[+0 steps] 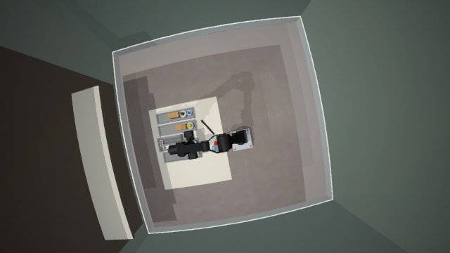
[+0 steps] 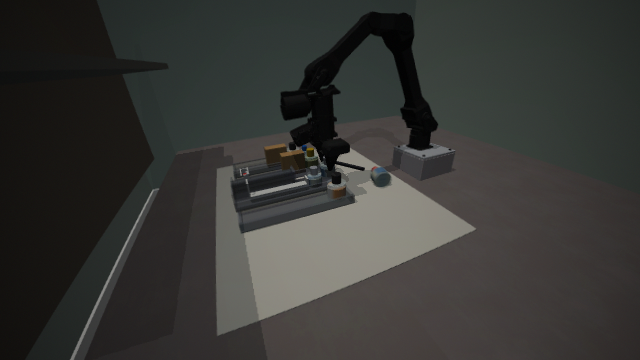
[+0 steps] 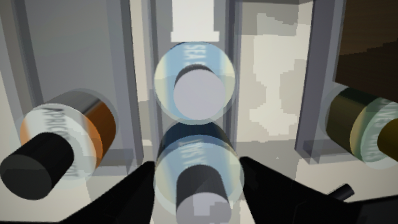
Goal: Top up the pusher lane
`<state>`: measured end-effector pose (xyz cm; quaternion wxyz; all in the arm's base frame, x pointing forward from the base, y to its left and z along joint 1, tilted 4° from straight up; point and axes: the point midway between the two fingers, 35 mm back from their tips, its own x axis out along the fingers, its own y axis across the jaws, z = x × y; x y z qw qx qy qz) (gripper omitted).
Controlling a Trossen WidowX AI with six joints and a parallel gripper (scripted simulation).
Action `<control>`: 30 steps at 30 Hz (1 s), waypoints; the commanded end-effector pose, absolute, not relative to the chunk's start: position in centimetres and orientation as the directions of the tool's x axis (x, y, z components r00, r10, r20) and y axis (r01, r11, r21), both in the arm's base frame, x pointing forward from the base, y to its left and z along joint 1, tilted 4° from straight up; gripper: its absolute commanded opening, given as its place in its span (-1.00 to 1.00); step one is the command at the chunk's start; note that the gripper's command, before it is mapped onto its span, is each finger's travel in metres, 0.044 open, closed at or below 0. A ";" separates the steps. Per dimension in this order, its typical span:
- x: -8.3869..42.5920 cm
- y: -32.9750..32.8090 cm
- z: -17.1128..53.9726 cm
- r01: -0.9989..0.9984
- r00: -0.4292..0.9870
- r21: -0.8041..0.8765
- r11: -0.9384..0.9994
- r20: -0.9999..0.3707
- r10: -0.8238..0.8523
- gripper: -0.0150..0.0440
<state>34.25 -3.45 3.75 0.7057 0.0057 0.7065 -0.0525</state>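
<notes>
My gripper (image 3: 197, 167) is shut on a blue-labelled jar with a grey-white cap (image 3: 170, 167). The held jar is upright at the front of the sprung lane (image 2: 238, 201) (image 3: 231, 30). The matching lane jar (image 3: 166, 75) (image 2: 313, 178) stands directly behind it, with a "SEA" label and a pale cap. The two look touching or nearly so. The white pusher (image 3: 195, 36) (image 2: 277, 190) is right behind the lane jar. The held jar's base and the low front stop are hidden, so I cannot tell whether it rests on the lane floor.
An orange-labelled jar (image 3: 102, 125) (image 2: 336, 189) stands in the lane on one side, a yellow-capped jar (image 3: 345, 117) (image 2: 311, 159) in the lane on the other. A blue jar with a red cap (image 2: 380, 176) lies on its side. A black rod (image 1: 207, 127) (image 2: 350, 165) is near the lane fronts.
</notes>
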 end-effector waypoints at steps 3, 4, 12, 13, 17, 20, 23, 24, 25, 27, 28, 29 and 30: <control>35.1 -3.5 4.2 0.082 0.027 -0.069 0.994 -0.997 -0.071 -0.49; 35.2 -3.5 4.2 0.082 0.027 -0.069 0.994 -0.997 -0.071 -0.49; 35.3 -3.5 4.2 0.082 0.027 -0.069 0.994 -0.997 -0.071 -0.49; 35.3 -3.6 4.2 0.082 0.027 -0.069 0.994 -0.997 -0.071 -0.49; 35.3 -3.6 4.2 0.082 0.027 -0.069 0.994 -0.997 -0.071 -0.49; 35.4 -3.6 4.2 0.082 0.027 -0.069 0.994 -0.997 -0.071 -0.49; 35.4 -3.6 4.2 0.082 0.027 -0.069 0.994 -0.997 -0.071 -0.49; 35.4 -3.6 4.2 0.082 0.028 -0.069 0.994 -0.997 -0.071 -0.49; 35.4 -3.6 4.2 0.082 0.028 -0.069 0.994 -0.997 -0.071 -0.49; 35.5 -3.6 4.2 0.082 0.028 -0.069 0.994 -0.997 -0.071 -0.49; 35.5 -3.6 4.2 0.082 0.028 -0.069 0.994 -0.997 -0.071 -0.49; 35.5 -3.6 4.2 0.082 0.028 -0.069 0.994 -0.997 -0.071 -0.49; 35.5 -3.6 4.2 0.082 0.028 -0.069 0.994 -0.997 -0.071 -0.49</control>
